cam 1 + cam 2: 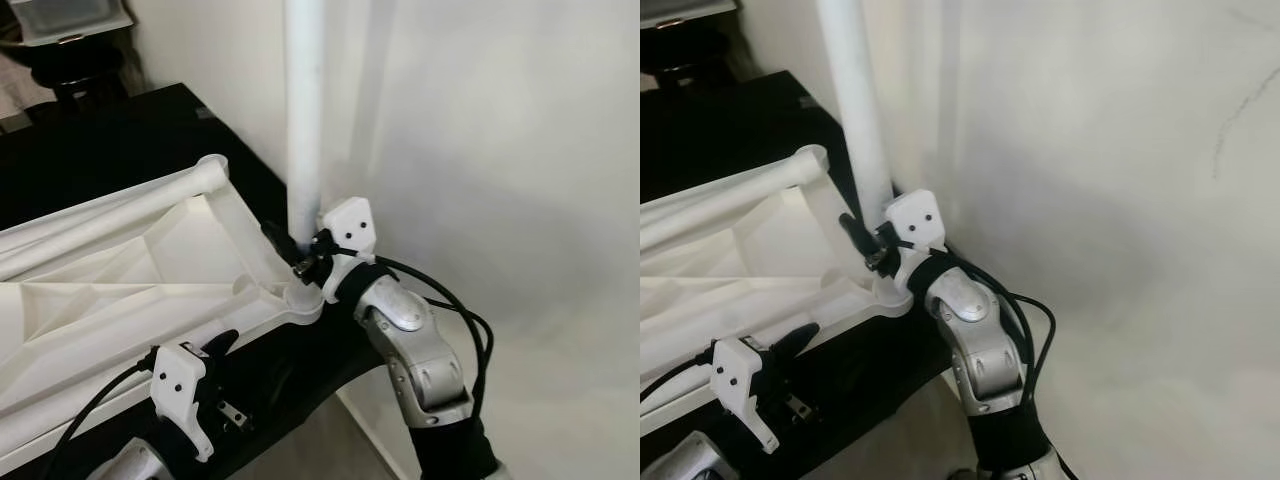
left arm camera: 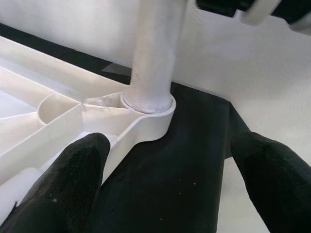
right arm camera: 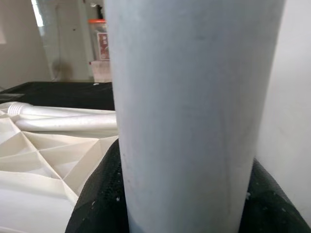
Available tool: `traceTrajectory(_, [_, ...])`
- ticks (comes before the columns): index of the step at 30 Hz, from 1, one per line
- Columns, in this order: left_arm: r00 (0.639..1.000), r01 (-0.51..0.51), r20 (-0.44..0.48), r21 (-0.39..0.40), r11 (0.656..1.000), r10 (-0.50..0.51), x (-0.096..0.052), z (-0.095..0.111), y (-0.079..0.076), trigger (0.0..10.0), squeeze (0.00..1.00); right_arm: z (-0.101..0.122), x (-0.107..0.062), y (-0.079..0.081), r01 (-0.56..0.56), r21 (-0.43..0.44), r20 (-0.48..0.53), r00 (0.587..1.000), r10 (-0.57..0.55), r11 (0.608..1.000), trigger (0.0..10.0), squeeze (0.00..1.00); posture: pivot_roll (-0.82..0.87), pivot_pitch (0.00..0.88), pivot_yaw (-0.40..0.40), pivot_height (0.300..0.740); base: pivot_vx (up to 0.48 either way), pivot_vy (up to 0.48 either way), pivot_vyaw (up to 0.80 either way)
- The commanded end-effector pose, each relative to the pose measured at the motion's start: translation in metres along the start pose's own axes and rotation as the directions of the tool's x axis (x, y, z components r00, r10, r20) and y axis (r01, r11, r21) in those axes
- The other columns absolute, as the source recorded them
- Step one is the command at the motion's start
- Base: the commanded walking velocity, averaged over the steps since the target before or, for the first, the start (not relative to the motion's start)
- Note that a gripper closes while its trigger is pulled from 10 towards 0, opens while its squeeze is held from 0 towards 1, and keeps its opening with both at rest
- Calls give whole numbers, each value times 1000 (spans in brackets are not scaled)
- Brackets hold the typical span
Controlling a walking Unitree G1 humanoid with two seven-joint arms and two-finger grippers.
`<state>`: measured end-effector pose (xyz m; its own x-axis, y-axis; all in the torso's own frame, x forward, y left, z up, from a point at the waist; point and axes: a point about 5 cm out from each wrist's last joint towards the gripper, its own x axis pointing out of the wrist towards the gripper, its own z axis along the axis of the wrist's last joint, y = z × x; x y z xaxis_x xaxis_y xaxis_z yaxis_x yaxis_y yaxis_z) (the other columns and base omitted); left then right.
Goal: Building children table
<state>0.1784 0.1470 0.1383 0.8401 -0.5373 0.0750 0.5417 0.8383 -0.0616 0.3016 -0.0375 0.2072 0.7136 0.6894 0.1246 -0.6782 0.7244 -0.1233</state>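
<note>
We look down on a white plastic children's table top (image 1: 110,290), lying upside down with its ribbed underside facing up, on a black flat surface (image 1: 120,140) beside a white wall (image 1: 500,150). At the corner of the table top nearest the wall, a round white socket (image 2: 150,114) holds a white cylindrical plastic table leg (image 1: 303,110), which stands upright and runs off toward twelve o'clock in the head views.

Our right gripper (image 1: 297,257) is at that leg just above the socket. Its black fingers (image 3: 95,204) are closed around the tube, one on each side of it, as the right wrist view shows. The silver right arm (image 1: 420,360) reaches in from five o'clock, with a black cable (image 1: 470,320) looping beside it.

Our left gripper (image 2: 170,189) sits at about seven o'clock from the socket, near the table top's edge. Its two black fingers (image 2: 63,184) are spread wide and hold nothing; one rests at the table top's rim, the other lies over the black surface, and the socket stands between and beyond them.

A second white tubular leg (image 1: 120,205) lies flat along the far rim of the table top, toward ten o'clock, its threaded end visible in the right wrist view. At eleven o'clock, beyond the black surface, a pale grey box (image 1: 65,20) stands on dark furniture.
</note>
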Motion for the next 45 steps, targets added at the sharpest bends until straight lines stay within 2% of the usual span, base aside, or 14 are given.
traceTrajectory(1, [1000,-8,-27,-11,1000,8,-1,-6,1,10000,0,-28,-4,-6,-7,58,-146,989,15,998,0,0,-241,156,-47,740,0,0,0])
traceTrajectory(3, [1000,-17,-23,-11,1000,16,-1,-6,1,10000,0,-26,-2,-6,-46,58,-145,988,54,997,0,0,-241,156,-47,740,0,0,0])
traceTrajectory(4, [1000,-24,-18,-11,1000,23,-1,-6,2,10000,0,-22,0,-1,-98,72,-134,985,107,993,10000,0,-243,156,-51,740,0,0,0])
traceTrajectory(7, [1000,-28,-14,-11,1000,28,1,-6,2,10000,0,-8,2,6,-202,123,-81,974,213,972,10000,0,-251,159,-51,740,0,0,0])
traceTrajectory(8, [1000,-26,-14,-12,1000,26,1,-6,2,10000,0,0,4,5,-267,120,-44,961,274,956,10000,1000,-251,159,-54,740,0,0,0])
traceTrajectory(11, [1000,-24,-13,-14,1000,24,1,-6,2,10000,0,11,6,2,-387,121,4,921,389,914,10000,1000,-251,159,-54,740,0,0,0])
traceTrajectory(15, [1000,-24,-12,-16,1000,24,1,-5,0,10000,0,26,1,-13,-664,19,7,748,664,748,10000,1000,-244,173,-63,740,0,0,0])
traceTrajectory(17, [1000,-24,-12,-16,1000,24,1,-5,0,10000,0,26,1,-13,-664,19,7,748,664,748,10000,1000,-244,173,-63,740,0,0,0])
traceTrajectory(18, [1000,-26,-12,-16,1000,25,0,-5,0,10000,0,27,1,-16,-702,-2,-16,712,702,712,10000,0,-243,180,-65,740,0,0,0])
traceTrajectory(27, [999,-25,-19,-19,999,25,-4,-4,-2,10000,0,40,10,-34,-775,-24,-51,632,774,631,10000,0,-227,192,-60,740,0,0,0])
traceTrajectory(30, [1000,-19,-24,-16,1000,19,-4,-4,-4,10000,0,40,11,-39,-789,-18,-60,614,787,615,8235,0,-226,192,-61,740,0,0,0])
traceTrajectory(31, [1000,-5,-30,-8,1000,5,-4,-4,-6,10000,0,38,10,-41,-797,-10,-69,602,795,603,0,0,-226,188,-59,740,0,0,0])
traceTrajectory(39, [999,29,-44,-3,1000,-29,-5,-5,-10,10000,0,29,1,-45,-820,29,-85,568,818,572,0,0,-235,183,-47,740,0,0,0])
traceTrajectory(45, [996,60,-59,-4,998,-60,-8,-5,-12,10000,0,16,0,-48,-674,22,-112,732,672,738,0,0,-236,192,-39,740,0,0,0])
